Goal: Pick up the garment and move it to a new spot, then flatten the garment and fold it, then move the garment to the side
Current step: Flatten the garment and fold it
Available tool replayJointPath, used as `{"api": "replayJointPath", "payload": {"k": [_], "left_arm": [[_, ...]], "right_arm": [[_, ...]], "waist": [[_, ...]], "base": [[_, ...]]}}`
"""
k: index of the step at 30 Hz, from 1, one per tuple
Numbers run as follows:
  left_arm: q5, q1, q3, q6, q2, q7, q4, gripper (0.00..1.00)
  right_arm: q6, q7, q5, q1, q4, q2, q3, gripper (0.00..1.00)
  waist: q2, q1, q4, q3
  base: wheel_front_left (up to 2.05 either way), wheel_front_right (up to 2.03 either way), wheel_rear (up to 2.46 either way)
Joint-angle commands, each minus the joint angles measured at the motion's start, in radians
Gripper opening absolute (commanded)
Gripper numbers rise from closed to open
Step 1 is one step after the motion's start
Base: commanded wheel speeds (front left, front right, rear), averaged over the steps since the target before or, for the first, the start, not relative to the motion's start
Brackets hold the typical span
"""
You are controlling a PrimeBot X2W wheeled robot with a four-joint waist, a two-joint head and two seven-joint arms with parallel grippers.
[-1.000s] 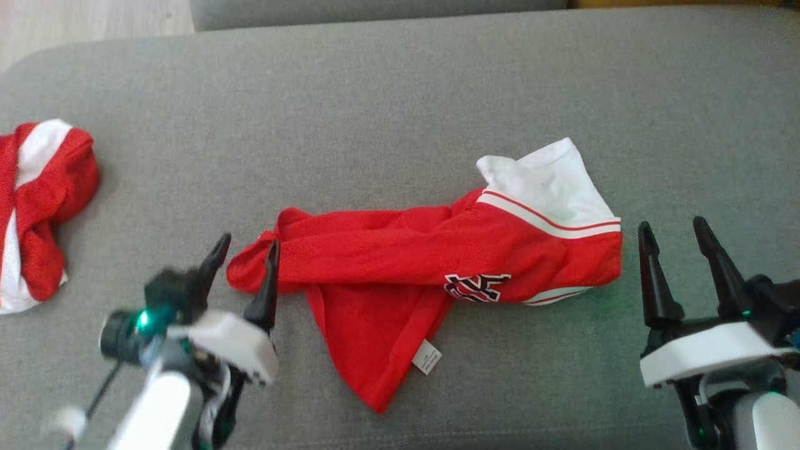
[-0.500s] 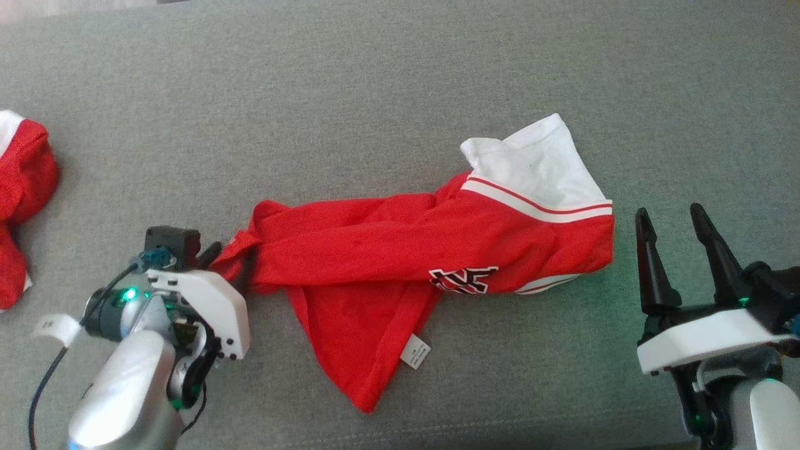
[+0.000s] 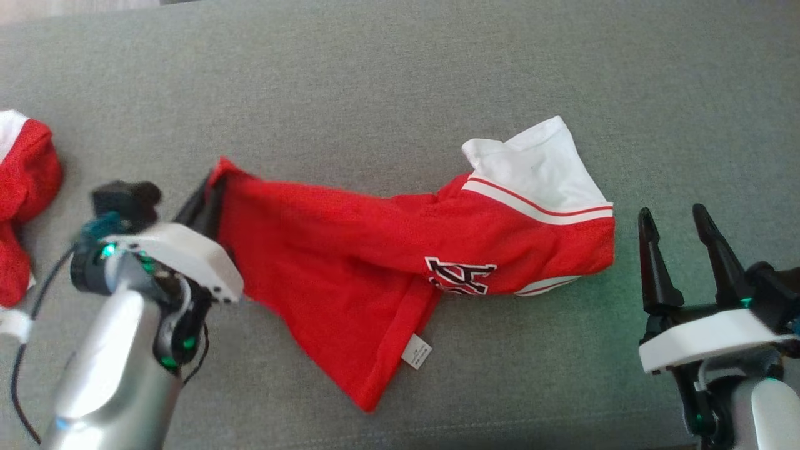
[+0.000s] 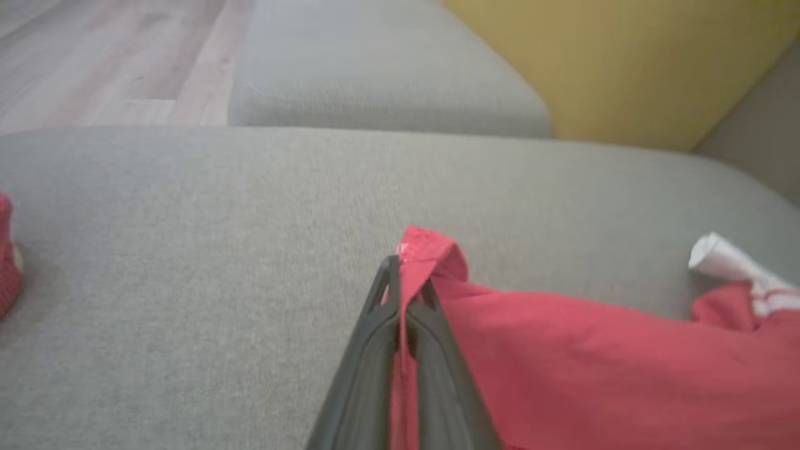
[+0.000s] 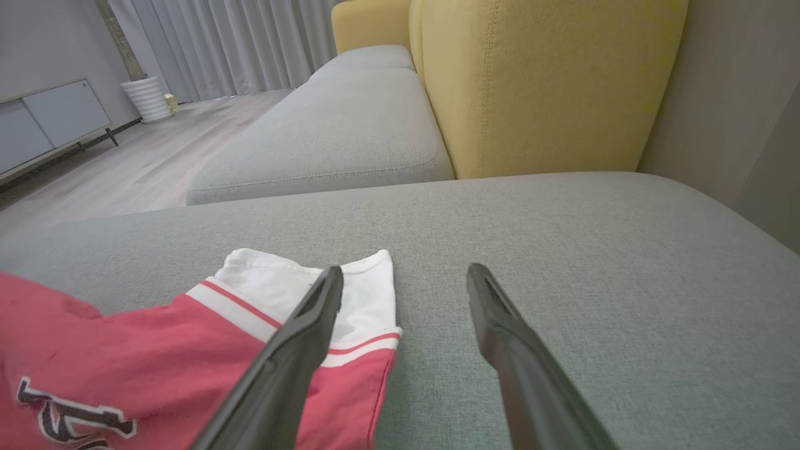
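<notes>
Grey woven sofa seat (image 3: 400,81) spreads across my head view from edge to edge. The red garment (image 3: 350,250) lies stretched left to right near the middle of it. Its white sleeve (image 3: 537,169) is at the right end, a black-and-white crest is on the front, and a small white label (image 3: 416,351) hangs at the near hem. My left gripper (image 3: 211,184) is clamped tight on the garment's left corner and holds it up off the seat. My right gripper (image 3: 671,210) hovers just beside the garment's right end, fingers spread wide and holding nothing. A second red-and-white cloth (image 3: 25,187) sits bunched at the left edge, well apart from the garment.

In my left wrist view, my two dark fingers meet with a fold of red fabric pinched between them, and a peak of it pokes past the tips. Beyond the seat are another grey cushion (image 4: 375,75), a pale wood floor (image 4: 106,56) and a yellow backrest (image 4: 625,62).

In my right wrist view, the open fingers frame bare grey seat. One finger crosses in front of the white sleeve, and I cannot tell whether it touches. Behind, the wood floor runs to grey curtains (image 5: 250,44), a white ribbed pot (image 5: 147,97) and a low grey cabinet (image 5: 50,122).
</notes>
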Motion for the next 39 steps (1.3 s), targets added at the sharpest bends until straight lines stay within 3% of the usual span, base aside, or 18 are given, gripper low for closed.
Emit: {"api": "replayJointPath", "payload": {"k": [1, 7, 13, 22, 23, 24, 25, 26, 32, 39], "left_arm": [[-0.023, -0.050, 0.062, 0.007, 0.018, -0.022, -0.051, 0.00], [-0.168, 0.069, 0.172, 0.029, -0.021, -0.054, -0.135, 0.00], [-0.327, 0.226, 0.221, -0.014, -0.088, -0.043, -0.115, 0.00], [-0.358, 0.281, 0.206, -0.052, -0.132, -0.080, 0.002, 0.00], [-0.351, 0.278, 0.202, -0.050, -0.130, -0.084, 0.009, 0.16], [-0.340, 0.276, 0.197, -0.047, -0.126, -0.090, 0.015, 0.61], [-0.340, 0.276, 0.197, -0.047, -0.126, -0.090, 0.015, 0.61], [-0.328, 0.272, 0.193, -0.045, -0.123, -0.100, 0.018, 1.00], [-0.198, 0.249, 0.173, 0.019, -0.090, -0.211, -0.036, 1.00], [-0.030, 0.251, 0.163, 0.112, -0.060, -0.270, -0.208, 1.00]], "right_arm": [[-0.001, -0.004, 0.005, -0.030, -0.030, -0.005, 0.018, 1.00], [-0.001, 0.001, 0.015, -0.020, -0.034, -0.005, 0.018, 1.00], [-0.001, 0.006, 0.024, -0.018, -0.037, -0.005, 0.012, 1.00], [-0.001, 0.020, 0.028, -0.030, -0.034, -0.005, 0.018, 1.00], [-0.001, 0.020, 0.030, -0.030, -0.033, -0.005, 0.018, 1.00], [-0.001, 0.019, 0.033, -0.030, -0.034, -0.005, 0.018, 1.00], [-0.001, 0.019, 0.033, -0.030, -0.034, -0.005, 0.018, 1.00], [-0.001, 0.017, 0.035, -0.029, -0.035, -0.005, 0.018, 1.00], [-0.001, -0.004, 0.028, -0.036, -0.049, -0.005, 0.008, 1.00], [-0.001, -0.018, -0.002, -0.031, -0.066, -0.005, 0.001, 1.00]], "waist": [[-0.0001, 0.0000, 0.004, -0.003], [-0.0001, 0.0000, 0.012, -0.011], [-0.0001, 0.0000, 0.022, 0.003], [-0.0001, 0.0000, 0.029, 0.009], [-0.0001, 0.0000, 0.030, 0.009], [-0.0001, 0.0000, 0.030, 0.008], [-0.0001, 0.0000, 0.030, 0.008], [-0.0001, 0.0000, 0.030, 0.007], [-0.0001, 0.0000, 0.030, -0.005], [-0.0001, 0.0000, 0.029, -0.035]], "base": [[0.00, 0.00, 0.00], [0.00, 0.00, 0.00], [0.00, 0.00, 0.00], [0.00, 0.00, 0.00], [0.00, 0.00, 0.00], [0.00, 0.00, 0.00], [0.00, 0.00, 0.00], [0.00, 0.00, 0.00], [0.00, 0.00, 0.00], [0.00, 0.00, 0.00]]}}
